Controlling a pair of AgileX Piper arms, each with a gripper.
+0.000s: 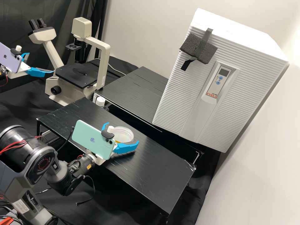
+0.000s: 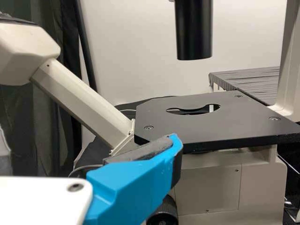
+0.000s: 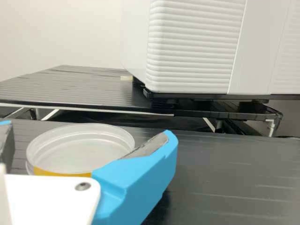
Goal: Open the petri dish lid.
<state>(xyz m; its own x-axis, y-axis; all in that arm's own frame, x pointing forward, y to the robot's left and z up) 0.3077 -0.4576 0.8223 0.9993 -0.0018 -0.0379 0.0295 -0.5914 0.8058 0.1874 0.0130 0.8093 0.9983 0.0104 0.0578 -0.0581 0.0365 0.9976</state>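
Observation:
In the high view, the clear petri dish point(image 1: 124, 133) with yellow-orange low in it rests flat on the front black bench. My right gripper point(image 1: 122, 132) is low at the bench, its blue fingers apart on either side of the dish. The right wrist view has the dish point(image 3: 79, 149) between the spread fingers of the right gripper point(image 3: 88, 130), one finger overlapping its near edge. The clear round top appears to lie level on it. At the upper left, my left gripper point(image 1: 41, 62) is held open beside the microscope; its blue finger point(image 2: 136, 185) appears in the left wrist view.
A beige microscope point(image 1: 103, 62) stands at the back left. A large white ribbed incubator point(image 1: 175, 97) is on the rear black table point(image 1: 134, 90). A small white-capped bottle point(image 1: 100, 101) is at the front bench's back edge. The front bench point(image 1: 162, 175) extends right of the dish.

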